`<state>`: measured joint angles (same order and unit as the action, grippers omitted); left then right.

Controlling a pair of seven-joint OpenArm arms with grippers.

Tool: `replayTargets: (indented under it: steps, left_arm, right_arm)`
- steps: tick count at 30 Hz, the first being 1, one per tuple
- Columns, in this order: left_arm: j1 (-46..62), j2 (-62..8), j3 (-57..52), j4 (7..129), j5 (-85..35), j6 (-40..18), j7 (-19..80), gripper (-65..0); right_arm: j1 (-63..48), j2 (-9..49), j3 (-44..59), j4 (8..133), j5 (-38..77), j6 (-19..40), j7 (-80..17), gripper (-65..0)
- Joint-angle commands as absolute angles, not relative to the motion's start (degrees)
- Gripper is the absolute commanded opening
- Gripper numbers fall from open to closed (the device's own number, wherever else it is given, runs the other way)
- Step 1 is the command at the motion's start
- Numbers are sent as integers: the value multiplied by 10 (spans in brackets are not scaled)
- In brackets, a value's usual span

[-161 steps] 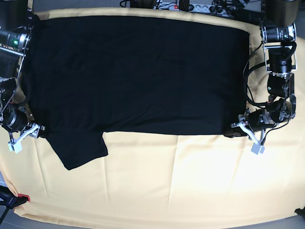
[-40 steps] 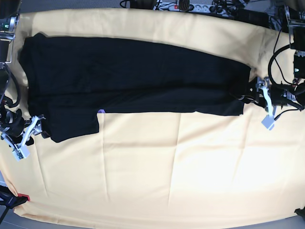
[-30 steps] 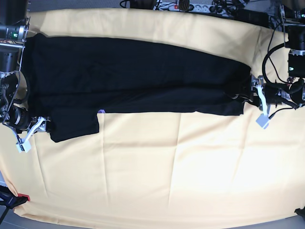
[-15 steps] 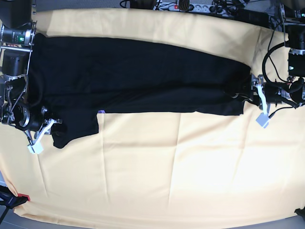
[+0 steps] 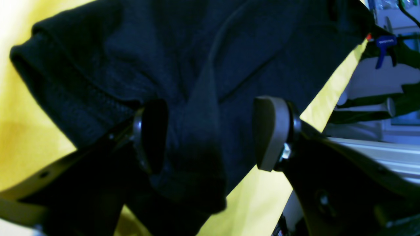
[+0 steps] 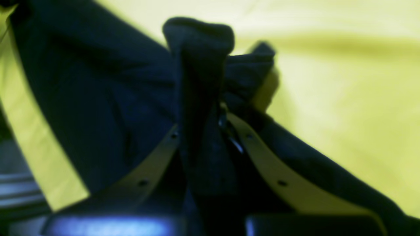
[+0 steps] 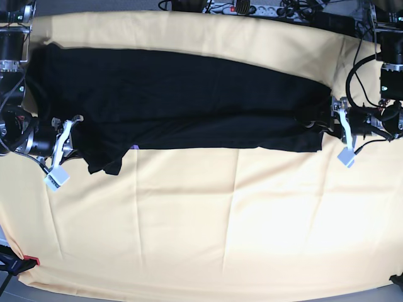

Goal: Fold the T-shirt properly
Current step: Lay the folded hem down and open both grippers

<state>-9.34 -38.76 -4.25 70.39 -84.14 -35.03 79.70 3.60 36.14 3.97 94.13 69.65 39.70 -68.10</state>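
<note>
Pinched, with the right gripper (image 6: 200,113), a bunched ridge of the black short-sleeved cotton T-shirt (image 7: 189,100); jaws drawn tight on the fabric in the right wrist view. Found the left gripper (image 5: 210,134) with its pads well apart, shirt hem lying loose between them and not squeezed.

Saw the T-shirt lying as a long, narrow band across the far half of the large pale yellow cloth (image 7: 239,220), with the sleeve at the base view's left end gathered into a small crumpled tail just beside the right gripper (image 7: 66,135).

Noted the change from half a second earlier: sleeve lifted off its flat spread on the yellow cloth and dragged inward toward the body of the shirt, right gripper carried along with it. Judged this as the start of tucking the sleeve onto the band. Left gripper (image 7: 337,126) kept at the band's other end, unmoved over the last second.

Compared with the earliest frame: shirt then broad and open over the cloth, with both grippers at its near corners; since folded lengthwise. Judged the task partway done, cross folds still to come.
</note>
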Motion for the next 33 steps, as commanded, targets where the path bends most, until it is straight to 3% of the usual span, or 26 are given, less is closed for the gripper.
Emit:
replayTargets:
  steps: [1,15,20,24,25,33]
  left_arm:
    - [-103,-400,-48,710,-850,-357,800,-230]
    - [-103,-402,-48,710,-850,-364,800,-230]
    - [-105,-413,-49,710,-850,-364,800,-230]
    - [-109,-420,-50,710,-850,-364,800,-230]
    - [-110,-422,-50,710,-850,-364,800,-230]
    - [-113,-474,-50,710,-850,-364,800,-230]
  right_arm:
    - [29,380,46,964,707,400,-674,-650]
    - [-119,453,46,1058,703,400,-755,-650]
    - [-134,453,46,1058,606,400,-767,-647]
    - [-133,453,46,1058,551,400,-717,-337]
    - [-132,453,46,1058,547,400,-708,-284]
    - [-116,456,124,1087,557,391,-714,-269]
